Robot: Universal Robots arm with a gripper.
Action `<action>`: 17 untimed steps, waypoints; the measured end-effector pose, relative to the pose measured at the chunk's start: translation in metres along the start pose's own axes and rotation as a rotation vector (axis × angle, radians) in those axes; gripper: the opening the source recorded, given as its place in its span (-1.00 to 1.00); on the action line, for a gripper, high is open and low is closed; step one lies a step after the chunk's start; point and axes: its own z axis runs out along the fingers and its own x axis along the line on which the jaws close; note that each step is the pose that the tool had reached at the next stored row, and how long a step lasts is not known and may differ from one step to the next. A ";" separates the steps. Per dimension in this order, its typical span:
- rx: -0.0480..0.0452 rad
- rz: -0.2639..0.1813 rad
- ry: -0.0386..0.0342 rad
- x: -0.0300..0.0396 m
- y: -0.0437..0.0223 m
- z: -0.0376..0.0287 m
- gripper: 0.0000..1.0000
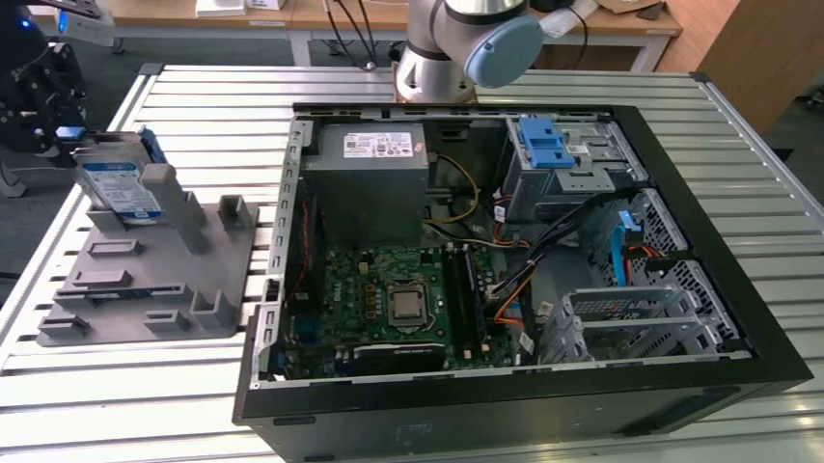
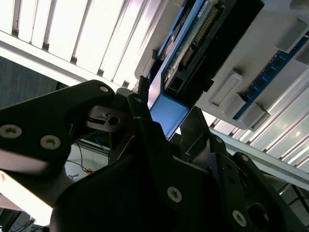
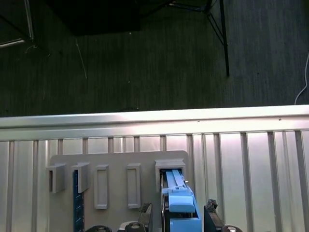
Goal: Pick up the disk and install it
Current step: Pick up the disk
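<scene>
Disk stands on edge in the grey holder, at the exterior view's left, beside the PC case. We see the gripper spread open, jaws straddling the disk's blue end, clamping nothing.

Claw matte black, chunky, angular; silver screws dot its body; far from it, grey arm, pale-blue round cap.
</scene>
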 end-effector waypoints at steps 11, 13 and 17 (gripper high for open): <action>0.0197 0.000 -0.0013 0.0003 0.0035 0.0093 0.06; 0.0198 0.000 -0.0013 0.0004 0.0038 0.0116 0.06; 0.0195 0.000 -0.0012 0.0004 0.0038 0.0119 0.04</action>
